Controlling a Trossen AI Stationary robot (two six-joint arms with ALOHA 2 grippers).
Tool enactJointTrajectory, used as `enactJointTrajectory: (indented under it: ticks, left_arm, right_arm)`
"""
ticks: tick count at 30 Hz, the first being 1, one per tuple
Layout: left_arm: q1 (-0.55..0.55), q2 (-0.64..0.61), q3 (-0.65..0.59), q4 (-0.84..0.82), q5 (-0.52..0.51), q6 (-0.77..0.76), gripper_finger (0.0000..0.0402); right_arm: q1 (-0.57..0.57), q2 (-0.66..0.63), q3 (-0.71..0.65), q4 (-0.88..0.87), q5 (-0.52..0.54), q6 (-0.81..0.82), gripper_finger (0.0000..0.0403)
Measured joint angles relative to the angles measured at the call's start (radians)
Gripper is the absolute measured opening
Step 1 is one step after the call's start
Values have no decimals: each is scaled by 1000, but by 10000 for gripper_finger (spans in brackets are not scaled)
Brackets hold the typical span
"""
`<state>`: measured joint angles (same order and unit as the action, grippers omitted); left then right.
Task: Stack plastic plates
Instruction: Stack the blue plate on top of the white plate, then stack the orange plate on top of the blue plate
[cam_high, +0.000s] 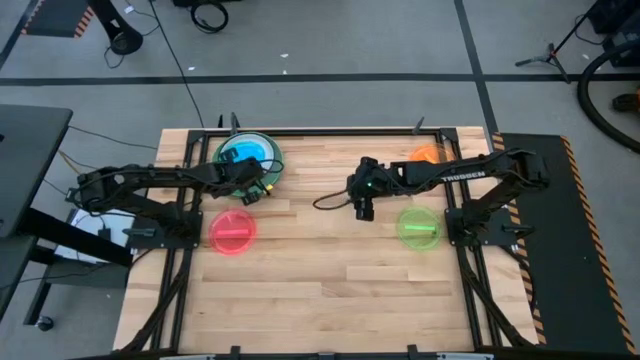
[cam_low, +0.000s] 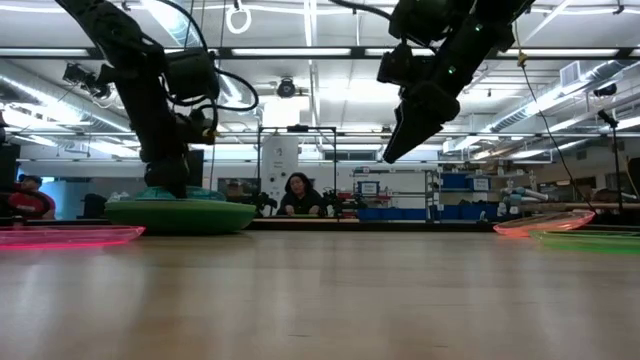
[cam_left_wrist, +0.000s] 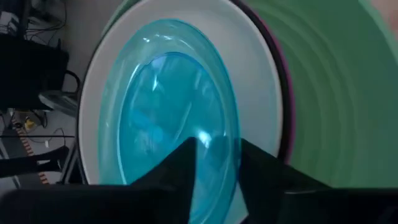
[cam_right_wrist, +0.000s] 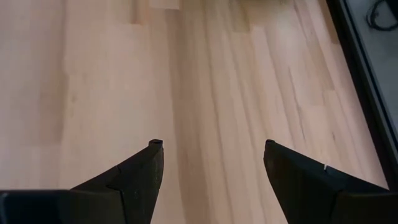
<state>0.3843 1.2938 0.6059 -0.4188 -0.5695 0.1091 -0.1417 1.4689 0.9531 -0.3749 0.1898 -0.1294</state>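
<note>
- At the far left of the surface (cam_high: 330, 290), my left fingers (cam_left_wrist: 214, 158) sit over the stack: a translucent blue plate (cam_high: 243, 153) lies on top of a white plate (cam_left_wrist: 255, 56), with a thin purple and a dark rim showing under it, all resting on a large green plate (cam_high: 272, 166).
- In the left wrist view, those fingers stand a narrow way apart with the rim of the blue plate showing in the gap between them. I cannot tell whether they pinch it or have only just let it go.
- Over the middle of the surface, my right fingers (cam_right_wrist: 211, 155) hang wide apart and hold nothing. Only bare wood lies below them, and the low view shows them well above the boards.
- The loose plates are what matters next. The red plate (cam_high: 232, 232) lies on the near side of the stack, close to my left arm. The lime plate (cam_high: 419, 227) lies near the right arm's base, just to the right of my right fingers, and the orange plate (cam_high: 427, 155) sits at the far right edge, partly hidden by that arm.
- I judge that red is the left arm's nearer pick, lime and orange the right's. All being round, no grip axis matters, only which rim edge faces the fingers.
</note>
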Motion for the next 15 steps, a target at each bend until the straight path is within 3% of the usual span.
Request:
enactJointTrajectory:
  ticks: [7, 15]
  left_arm:
    - [0, -10, 69, 2, -12, 12, 203]
    - [-2, -84, 74, 63, -12, -12, 213]
  right_arm:
    - [-40, 0, 0, -36, 0, 6, 284]
    - [-38, 0, 1, -80, 4, -22, 284]
